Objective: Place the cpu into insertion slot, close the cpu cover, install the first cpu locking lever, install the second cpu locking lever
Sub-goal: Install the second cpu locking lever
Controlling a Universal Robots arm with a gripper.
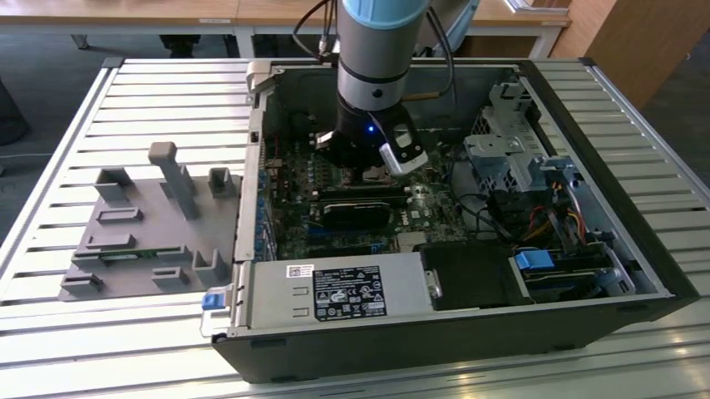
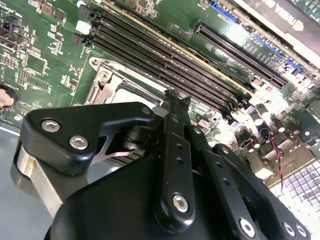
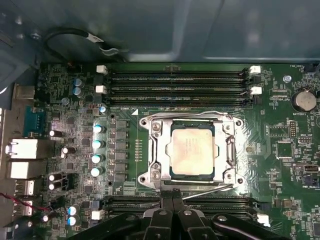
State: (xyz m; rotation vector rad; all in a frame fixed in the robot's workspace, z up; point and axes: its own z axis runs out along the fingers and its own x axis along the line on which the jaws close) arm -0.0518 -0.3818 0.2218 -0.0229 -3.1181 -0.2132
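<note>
The cpu [image 3: 192, 150], a silver-grey square, lies flat in the insertion slot [image 3: 150, 177] on the green motherboard. Around it the cpu cover [image 3: 156, 150] lies down, its window framing the chip. One thin locking lever [image 3: 190, 114] runs along the socket's far edge. A second locking lever [image 3: 210, 190] slants along the near edge, its end right at my fingertips. My gripper [image 3: 172, 194] is shut, black fingers pressed together at the socket's edge. The socket [image 2: 112, 82] peeks out beyond the gripper [image 2: 172, 97]. In the exterior view the gripper [image 1: 372, 173] reaches down into the open case.
Black memory slots [image 3: 177, 82] flank the socket on both sides. The computer case [image 1: 444, 341] walls, a power supply [image 1: 338, 291], drive cage [image 1: 500, 158] and cables surround the board. A grey fixture [image 1: 145, 224] sits on the slatted table at the exterior view's left.
</note>
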